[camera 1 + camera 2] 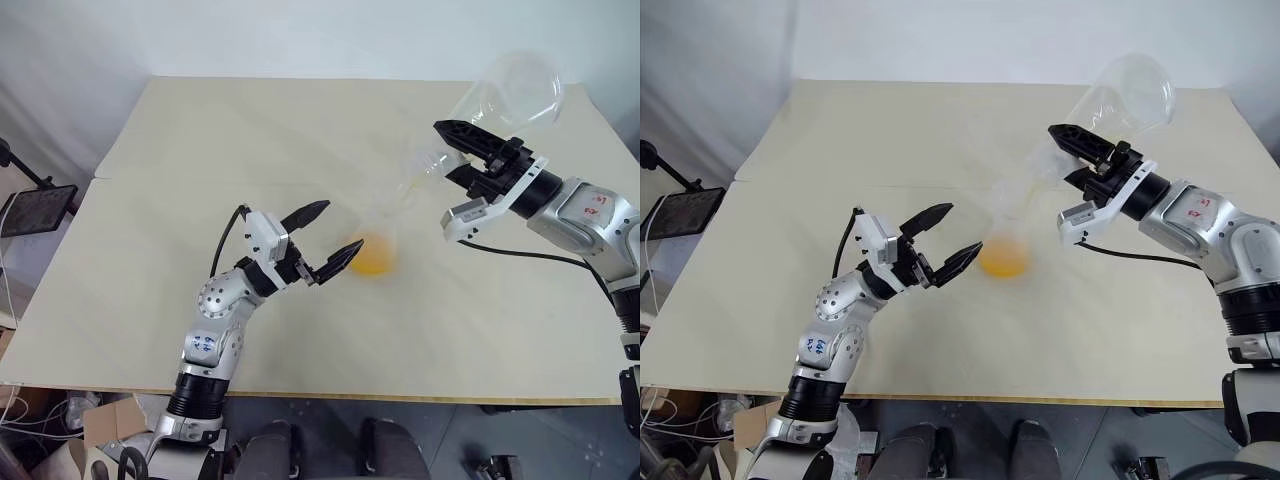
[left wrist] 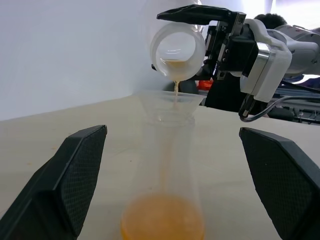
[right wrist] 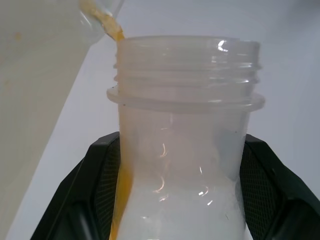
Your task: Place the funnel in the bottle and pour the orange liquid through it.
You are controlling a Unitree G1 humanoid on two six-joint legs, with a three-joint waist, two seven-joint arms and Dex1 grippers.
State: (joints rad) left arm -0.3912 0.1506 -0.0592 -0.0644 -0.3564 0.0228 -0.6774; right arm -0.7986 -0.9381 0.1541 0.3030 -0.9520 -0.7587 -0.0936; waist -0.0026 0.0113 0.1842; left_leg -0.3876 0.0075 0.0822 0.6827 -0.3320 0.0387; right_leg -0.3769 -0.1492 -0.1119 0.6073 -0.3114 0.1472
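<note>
1. The surface, pale and wide, fills the middle of the head views. It carries one standing item, at the centre of the frame.

2. Your right gripper, at the upper right of the frame, is clamped shut on the neck of a large clear flask. You hold the flask tipped, base raised toward the upper right corner and mouth angled down toward the centre. Judgement: this tilt is what lets the contents drain out of the neck.

3. The bottle stands upright on the surface at frame centre, directly below the flask's mouth. It stands unheld. It is placed so that the stream has only a short drop.

4. Your left gripper, left of centre, has its fingers spread wide and grips nothing. In the left wrist view its two fingers stand either side of the bottle, apart from it. Judgement: it is stationed as a guard, ready to steady the bottle if it shifts.

5. The funnel sits in the bottle's neck, wide mouth up, beneath the flask's lip. It widens the target for the pour.

6. The orange liquid has pooled in the bottle's base. A thin thread of it falls from the flask into the funnel, with only a residue visible at the flask's lip. Judgement: the pour is nearly complete.
</note>
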